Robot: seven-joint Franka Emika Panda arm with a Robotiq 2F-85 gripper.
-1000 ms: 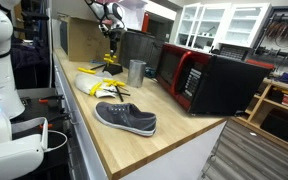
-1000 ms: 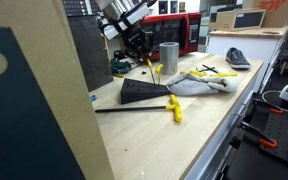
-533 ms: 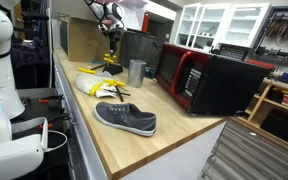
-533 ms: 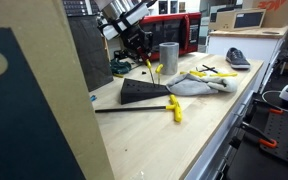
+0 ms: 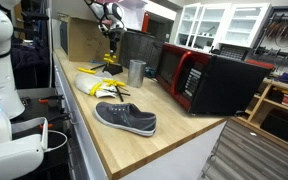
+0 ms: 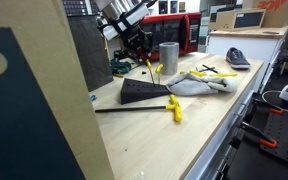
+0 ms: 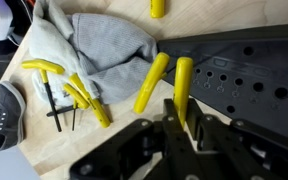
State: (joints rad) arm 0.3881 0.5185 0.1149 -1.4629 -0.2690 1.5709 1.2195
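The arm bends down over the far end of the desk [image 5: 179, 128], its claw [image 6: 144, 52] pointing downward and pinched tight on a yellow tool [image 7: 182, 80] near a cloth [image 7: 104, 45].

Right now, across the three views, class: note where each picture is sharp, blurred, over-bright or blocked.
Wrist view: the gripper, shut on a yellow-handled tool, is dark and soft, close to the lens; the grey cloth is sharp. In an exterior view a blurred brown board blocks the picture's left side. In an exterior view the white cabinets look over-bright, the shoe clear.
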